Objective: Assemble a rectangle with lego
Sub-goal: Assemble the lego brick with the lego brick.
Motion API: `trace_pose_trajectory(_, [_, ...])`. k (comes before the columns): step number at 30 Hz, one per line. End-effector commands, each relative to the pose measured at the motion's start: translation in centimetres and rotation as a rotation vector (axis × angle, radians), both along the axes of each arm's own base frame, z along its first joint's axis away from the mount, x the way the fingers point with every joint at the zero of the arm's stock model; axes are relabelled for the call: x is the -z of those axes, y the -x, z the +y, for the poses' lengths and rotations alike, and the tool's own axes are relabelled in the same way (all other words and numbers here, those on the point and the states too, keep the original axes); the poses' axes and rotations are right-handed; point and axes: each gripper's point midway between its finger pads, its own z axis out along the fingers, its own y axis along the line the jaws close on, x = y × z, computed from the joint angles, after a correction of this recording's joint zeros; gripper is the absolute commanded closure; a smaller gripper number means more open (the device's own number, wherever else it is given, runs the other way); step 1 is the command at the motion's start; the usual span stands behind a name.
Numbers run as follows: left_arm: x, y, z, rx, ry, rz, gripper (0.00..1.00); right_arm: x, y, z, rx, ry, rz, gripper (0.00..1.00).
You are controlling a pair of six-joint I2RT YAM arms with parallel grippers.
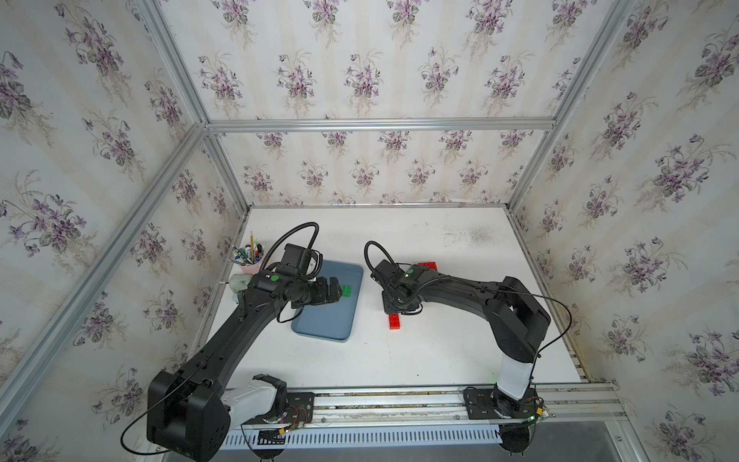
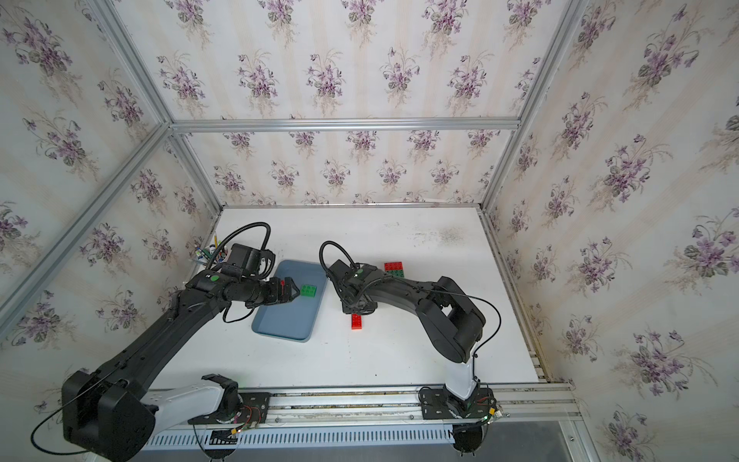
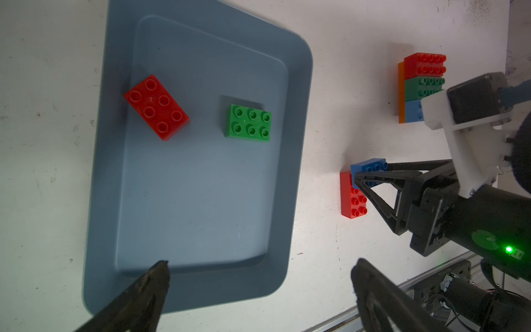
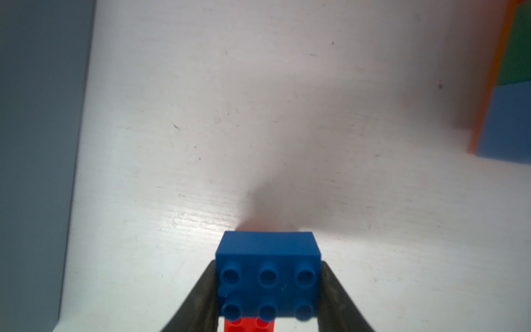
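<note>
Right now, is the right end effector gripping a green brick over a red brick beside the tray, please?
Not quite: the right end effector grips a blue brick, not green, as the right wrist view shows. It is over the red brick beside the tray.

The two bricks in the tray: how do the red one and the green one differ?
Colour: the red brick is red, the green brick green. Pose: the red brick lies askew to the walls of the tray; the green brick sits nearly square to them. Shared: both have six studs, lie studs-up on the tray floor, apart.
</note>
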Motion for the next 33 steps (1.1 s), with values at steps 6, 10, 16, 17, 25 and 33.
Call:
trace_pose_trajectory(6, [-0.4, -0.3, -0.1, 0.006, 0.004, -0.016, 0.0, 1.0, 1.2, -1.4, 0.041, 0.064, 0.025, 0.63])
trace_pose_trajectory(10, [-0.3, -0.3, -0.1, 0.005, 0.004, -0.013, 0.0, 1.2, 1.4, -1.2, 0.038, 0.05, 0.027, 0.63])
trace_pose_trajectory(16, [-0.4, -0.2, -0.1, 0.007, 0.004, -0.018, 0.0, 0.9, 1.2, -1.0, 0.031, 0.052, 0.022, 0.58])
trace_pose_trajectory(17, [-0.4, -0.2, -0.1, 0.008, 0.003, -0.019, 0.0, 0.8, 1.1, -0.9, 0.032, 0.047, 0.019, 0.56])
trace_pose_trajectory(25, [-0.2, -0.1, 0.2, -0.002, -0.016, -0.019, 0.0, -1.3, 0.3, -0.4, 0.02, 0.016, -0.031, 0.22])
trace_pose_trajectory(33, [-0.2, -0.1, 0.3, -0.009, -0.16, -0.02, 0.0, -5.6, -1.1, -0.5, 0.019, -0.038, -0.156, 0.15])
